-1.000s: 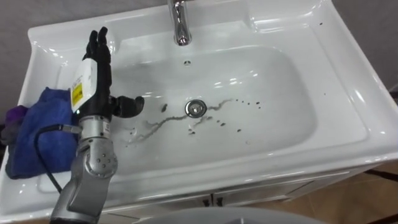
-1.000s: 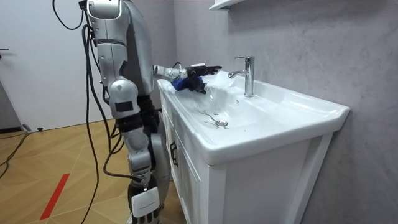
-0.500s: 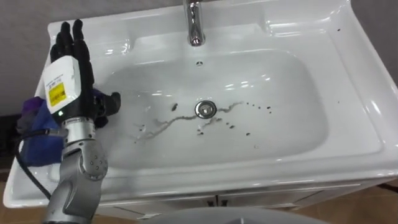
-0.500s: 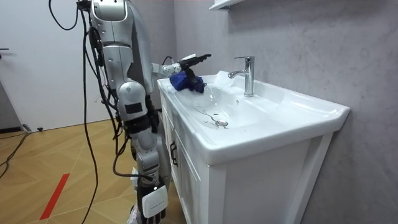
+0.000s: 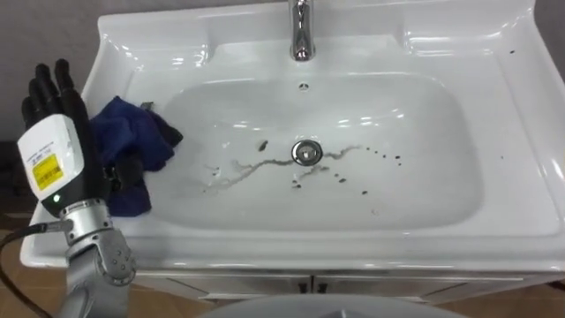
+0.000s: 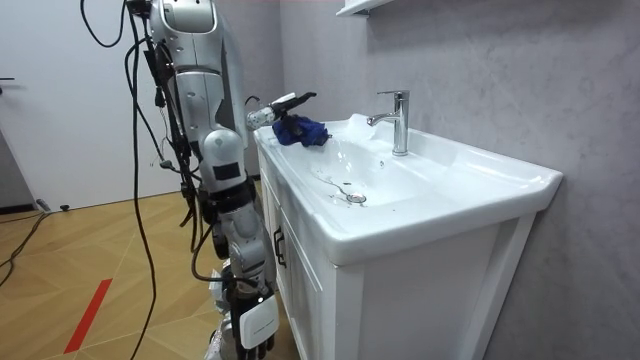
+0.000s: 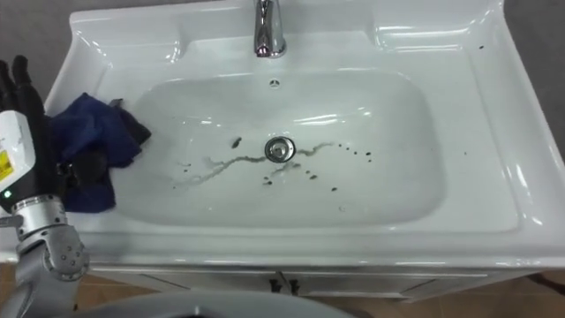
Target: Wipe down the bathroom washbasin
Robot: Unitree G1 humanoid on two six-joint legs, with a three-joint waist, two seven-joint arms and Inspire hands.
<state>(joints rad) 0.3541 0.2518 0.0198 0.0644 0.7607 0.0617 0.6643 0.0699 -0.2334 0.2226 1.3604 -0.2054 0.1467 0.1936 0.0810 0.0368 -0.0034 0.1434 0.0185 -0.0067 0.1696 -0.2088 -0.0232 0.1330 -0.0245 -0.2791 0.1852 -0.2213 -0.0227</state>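
Now | on left rim of basin: blue cloth, partly hanging into bowl | just beside it: left hand, fingers straight, nothing held | low by cabinet: right hand | next: grab cloth well, press flat, rub dark marks near drain

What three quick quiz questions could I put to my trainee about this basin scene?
1. True or false: the blue cloth lies in the bottom of the basin, covering the drain.
2. Pick one. The left hand is: A) shut on the faucet; B) open, fingers straight, raised beside the cloth; C) pressing down on the drain.
3. Fill in: the dark streaks and specks to be wiped lie around the ____.

Key
1. False: the cloth lies at the basin's left edge.
2. B.
3. Drain.
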